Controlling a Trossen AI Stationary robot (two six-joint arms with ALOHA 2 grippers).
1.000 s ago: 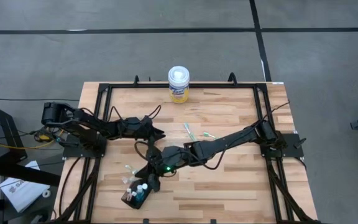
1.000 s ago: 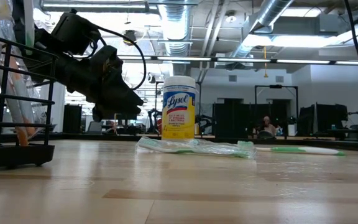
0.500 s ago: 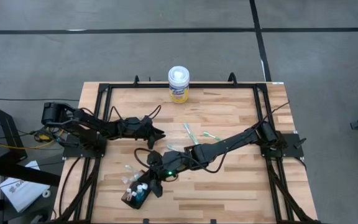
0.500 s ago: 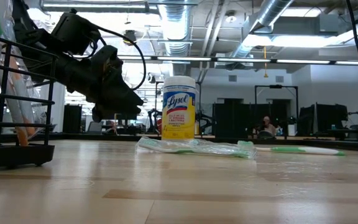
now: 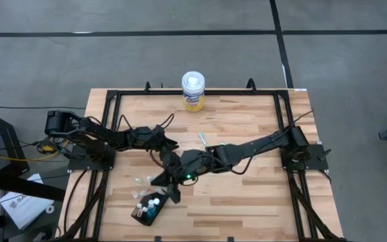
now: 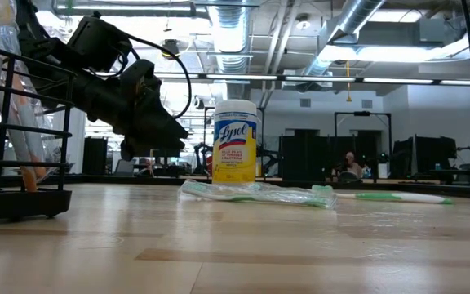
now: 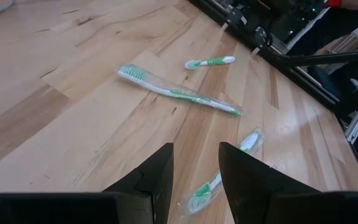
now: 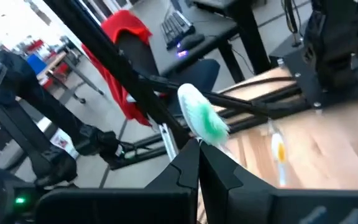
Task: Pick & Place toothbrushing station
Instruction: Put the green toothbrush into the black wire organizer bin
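1. As it did a second ago, the right gripper [image 5: 173, 191] hovers just over the holder [image 5: 148, 210] at seven o'clock, fingers pinching a toothbrush [image 8: 202, 115].
2. The left gripper [image 5: 170, 143] waits just left of table centre, fingers [image 7: 155, 174] slightly spread.
3. Judgement: insertion is imminent.

Even, bright overhead light falls on the bench [image 5: 247, 121] in the high view, with only soft, short shadows under the arms. In the low view ceiling strip lights [image 6: 300, 79] glare and the near wood goes soft. The right wrist view is smeared by motion blur; the green-bristled brush head [image 8: 204, 118] looks fuzzy. The left wrist view is sharp, with dark foreground fingers [image 7: 151, 180].
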